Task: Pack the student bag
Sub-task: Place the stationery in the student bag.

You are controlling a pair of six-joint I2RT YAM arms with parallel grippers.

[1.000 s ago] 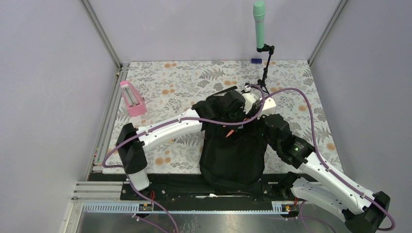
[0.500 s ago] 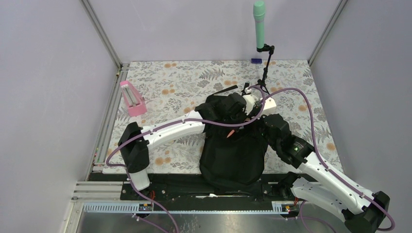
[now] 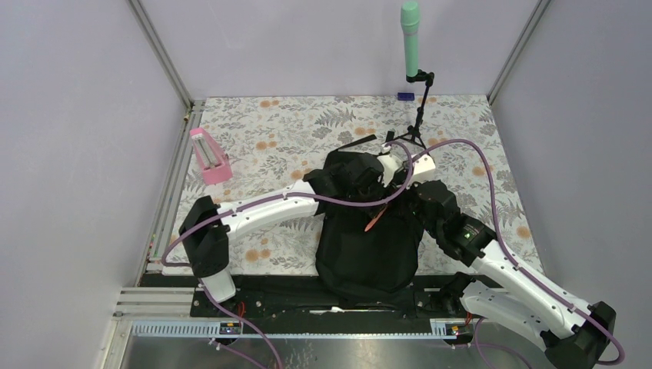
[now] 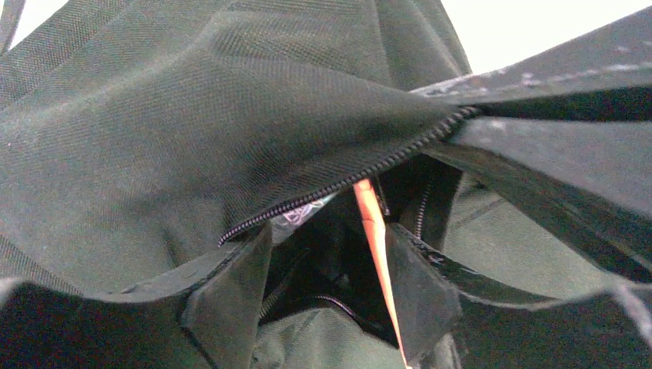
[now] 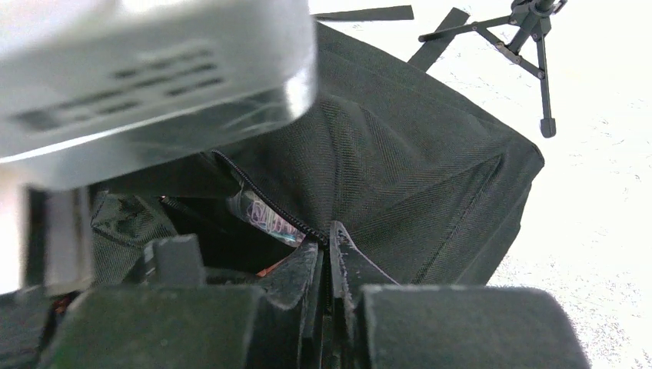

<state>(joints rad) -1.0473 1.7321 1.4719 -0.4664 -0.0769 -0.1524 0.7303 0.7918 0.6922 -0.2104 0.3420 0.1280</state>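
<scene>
Floral table (image 3: 261, 131) bears student bag (image 3: 369, 254) near-edge — right gripper (image 5: 329, 240) (seemingly) pinches its mouth.

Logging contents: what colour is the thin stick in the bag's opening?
Orange. The stick in the student bag shows best in the left wrist view.

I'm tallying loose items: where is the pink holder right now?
In the top view, the pink holder sits near the table's left edge, well left of the student bag at centre.
</scene>
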